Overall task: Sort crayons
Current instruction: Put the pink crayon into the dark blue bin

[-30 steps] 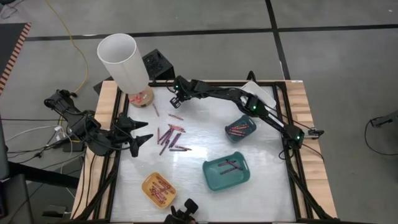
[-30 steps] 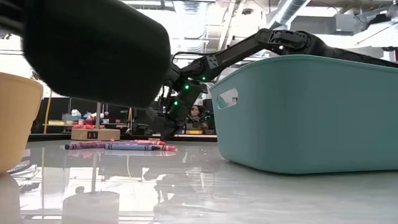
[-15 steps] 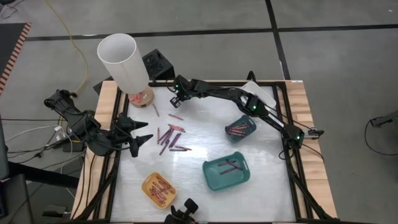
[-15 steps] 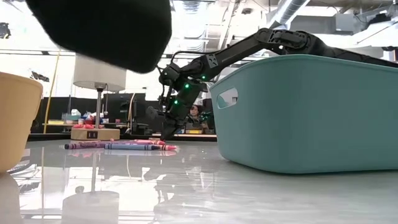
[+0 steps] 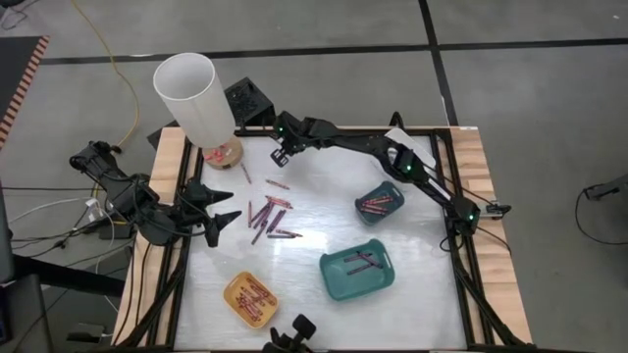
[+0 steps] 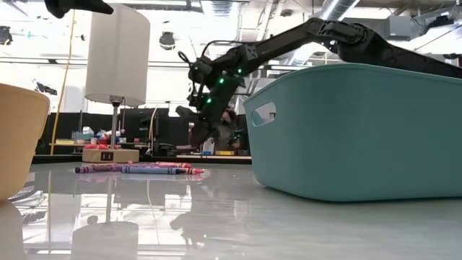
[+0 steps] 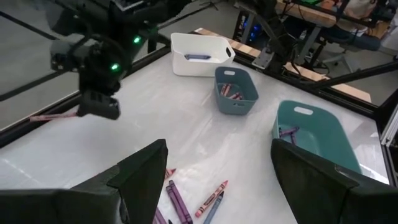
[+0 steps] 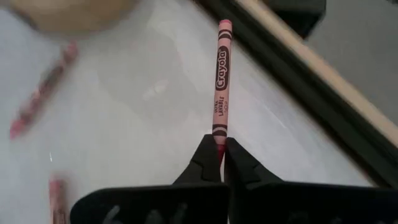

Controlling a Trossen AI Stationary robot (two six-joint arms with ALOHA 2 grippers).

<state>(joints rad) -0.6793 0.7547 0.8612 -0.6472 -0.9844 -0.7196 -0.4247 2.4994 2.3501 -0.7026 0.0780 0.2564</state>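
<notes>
Above the table's far edge, the right gripper [image 8: 221,163] pinches a pink crayon [image 8: 221,81]. Trays [image 5: 357,272] hold some crayons; a loose pile [image 5: 267,218] remains beside the open, empty left gripper [image 5: 231,220].

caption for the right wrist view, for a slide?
Right tool shut on a pink crayon, lifted above the white table near its edge.

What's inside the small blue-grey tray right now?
The small blue-grey tray holds a few red and pink crayons, lying loose. Its walls hide part of the floor in the left wrist view.
</notes>
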